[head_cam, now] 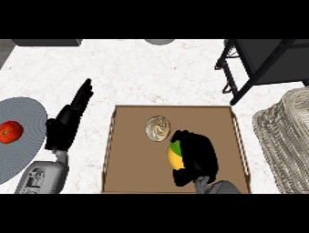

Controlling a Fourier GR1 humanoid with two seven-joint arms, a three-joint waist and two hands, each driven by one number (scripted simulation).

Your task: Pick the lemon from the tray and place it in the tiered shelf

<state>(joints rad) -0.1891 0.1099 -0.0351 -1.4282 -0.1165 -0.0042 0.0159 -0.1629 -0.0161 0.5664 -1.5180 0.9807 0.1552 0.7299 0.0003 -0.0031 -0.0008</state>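
Counter tray (123, 150) | lemon (175, 154) lengthwise near-far | right hand (197, 157) curled round

Even, bright overhead light, no glare on the white speckled marble counter (150, 73). Only faint soft shadow under the black right hand (196, 157) on the brown wooden tray (126, 150). Black hands lose detail, read as near-silhouettes.

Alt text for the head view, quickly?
The right hand curls round the lemon on the brown tray, beside a small round bun. The left hand rests open near a grey plate holding a tomato; the black shelf stands at upper right.
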